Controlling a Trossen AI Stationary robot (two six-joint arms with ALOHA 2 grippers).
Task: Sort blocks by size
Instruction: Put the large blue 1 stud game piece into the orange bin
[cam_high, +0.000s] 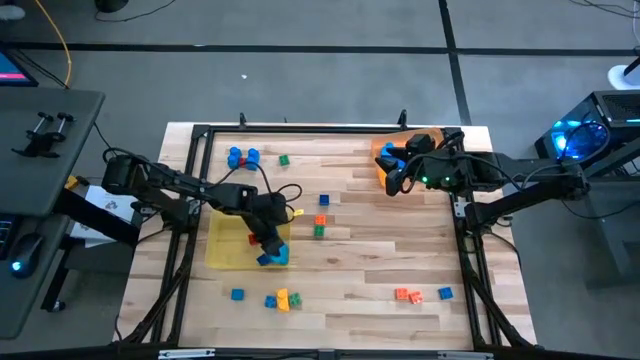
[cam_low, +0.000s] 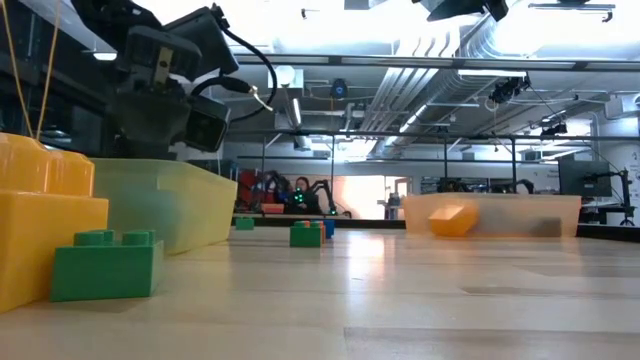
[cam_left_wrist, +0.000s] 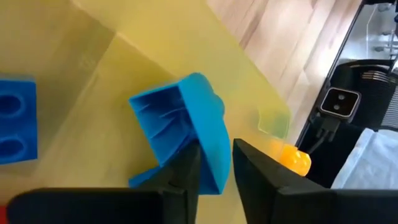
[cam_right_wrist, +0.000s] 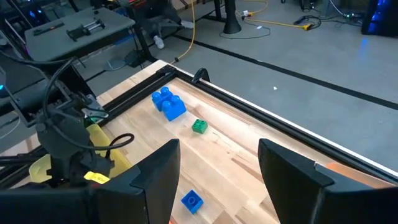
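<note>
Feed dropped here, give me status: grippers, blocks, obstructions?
Left gripper pinching blue block over yellow tray. Right gripper open, above orange tray. Nothing obstructing.

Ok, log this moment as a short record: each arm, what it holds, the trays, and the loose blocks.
left gripper: over the yellow tray, fingers pinching a wall of a big blue block
right gripper: fingers open, empty, waiting above the orange tray
yellow tray contents: another blue block
orange tray contents: at least an orange block
loose blocks: two blue and one green at the far side; orange and green mid-table; blue, yellow, orange along the near edge
</note>
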